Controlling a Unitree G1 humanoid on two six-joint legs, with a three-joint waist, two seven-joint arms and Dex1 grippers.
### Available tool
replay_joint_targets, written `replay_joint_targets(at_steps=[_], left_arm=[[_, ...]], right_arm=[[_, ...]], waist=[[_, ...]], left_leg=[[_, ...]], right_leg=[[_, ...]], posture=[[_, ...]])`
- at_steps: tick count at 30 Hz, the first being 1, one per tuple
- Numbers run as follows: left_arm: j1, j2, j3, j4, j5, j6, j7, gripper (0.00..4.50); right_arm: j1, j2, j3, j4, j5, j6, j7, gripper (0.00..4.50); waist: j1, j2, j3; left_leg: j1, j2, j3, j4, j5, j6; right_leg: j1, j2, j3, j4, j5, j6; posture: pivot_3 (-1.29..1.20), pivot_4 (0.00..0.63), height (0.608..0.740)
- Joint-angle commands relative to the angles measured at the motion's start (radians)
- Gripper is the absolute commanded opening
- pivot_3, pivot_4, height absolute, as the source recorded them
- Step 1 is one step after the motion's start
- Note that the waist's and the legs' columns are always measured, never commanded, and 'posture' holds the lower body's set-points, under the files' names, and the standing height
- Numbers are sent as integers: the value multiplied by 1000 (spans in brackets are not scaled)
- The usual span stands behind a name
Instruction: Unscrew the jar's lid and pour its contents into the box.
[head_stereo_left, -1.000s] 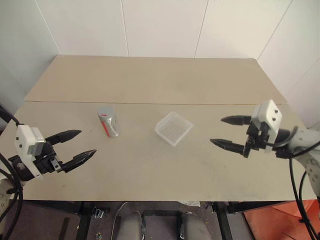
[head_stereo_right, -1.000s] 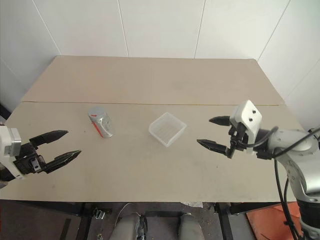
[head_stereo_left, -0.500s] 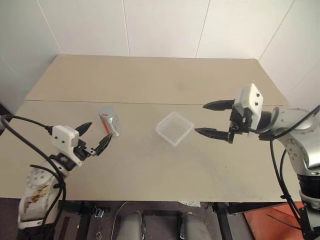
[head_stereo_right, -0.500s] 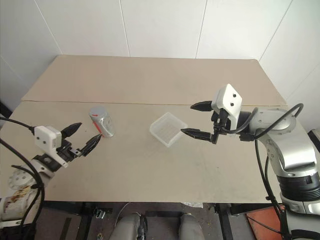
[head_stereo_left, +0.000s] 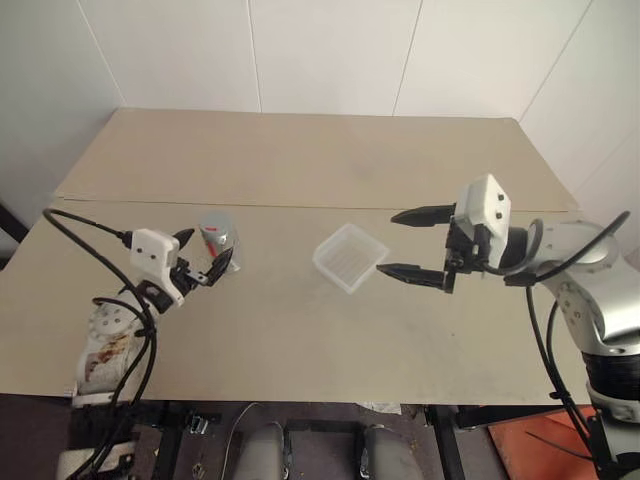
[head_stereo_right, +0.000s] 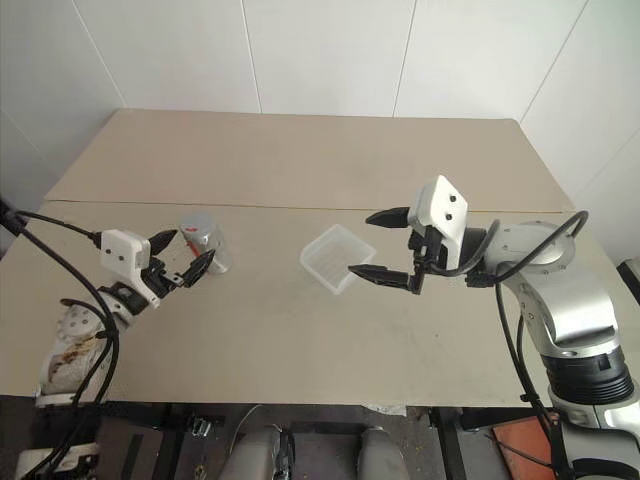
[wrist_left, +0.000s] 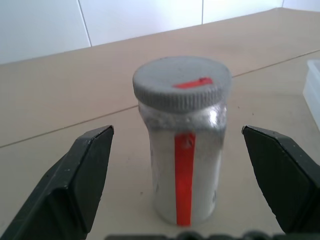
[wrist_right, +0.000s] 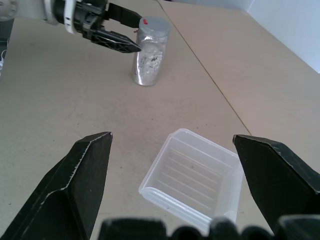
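Head and wrist views of a tan table (head_stereo_left: 300, 330). The jar (head_stereo_left: 218, 244) stands upright at about 9 o'clock of the box (head_stereo_left: 348, 258), lid (wrist_left: 181, 83) screwed on, a red stripe down its side. The left gripper (head_stereo_left: 206, 258), fingers spread wide, brackets the jar without touching it. The right gripper (head_stereo_left: 402, 243), likewise spread and empty, hovers just at 3 o'clock of the box, near its rim.

No readable text: the jar (wrist_left: 182, 150) bears only a plain red stripe.
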Motion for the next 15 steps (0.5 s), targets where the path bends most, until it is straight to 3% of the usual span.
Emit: replay_joint_targets(at_steps=[1, 8, 15], left_arm=[[-81, -12, -25, 91, 34, -65, 4, 4475], [-188, -47, -66, 251, 87, -136, 18, 4475], [-208, -49, -86, 272, 112, -154, 20, 2256]], right_arm=[[-6, -8, -20, -34, 13, -11, 9, 4500], [10, -10, -31, -47, 22, -9, 11, 4500], [28, -9, -55, -74, 38, 4, -10, 4500]], waist=[[1, 0, 0], [0, 0, 0], [-1, 0, 0]], left_leg=[[0, 0, 0, 0, 0, 0], [0, 0, 0, 0, 0, 0], [0, 0, 0, 0, 0, 0]], right_leg=[[0, 0, 0, 0, 0, 0], [0, 0, 0, 0, 0, 1], [0, 0, 0, 1, 1, 1]], posture=[[0, 150, 740], [0, 150, 740], [0, 150, 740]])
